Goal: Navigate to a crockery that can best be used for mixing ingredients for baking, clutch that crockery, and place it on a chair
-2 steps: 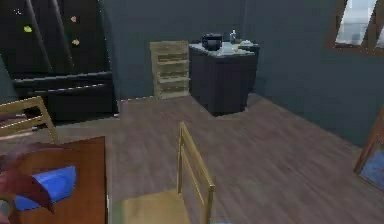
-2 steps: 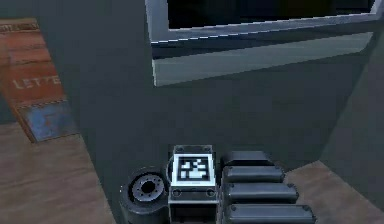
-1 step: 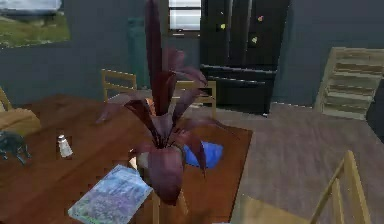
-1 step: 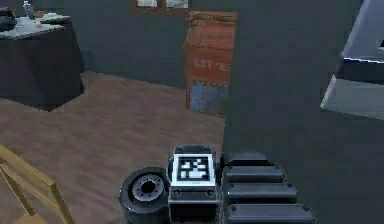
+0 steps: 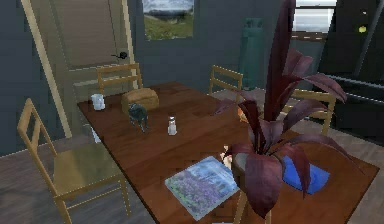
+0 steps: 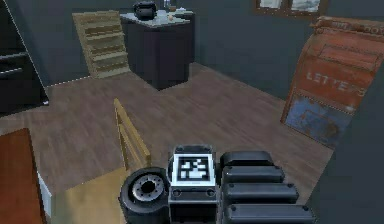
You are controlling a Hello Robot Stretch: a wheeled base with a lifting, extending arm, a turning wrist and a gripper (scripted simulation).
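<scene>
No mixing bowl can be made out. A wooden dining table carries a white mug, a loaf of bread, a small dark object and a white shaker. Wooden chairs stand around it: one at the near left, two behind, one at the right. In the arm side view a chair back rises just beyond the gripper's dark body, beside a white marker square. Its fingers cannot be made out, so I cannot tell whether it holds anything.
A potted plant with dark red leaves, a magazine and a blue mat lie on the table's near end. A door is behind. Beyond the chair: open wood floor, a wooden shelf, a dark cabinet, a rusty red and blue mailbox.
</scene>
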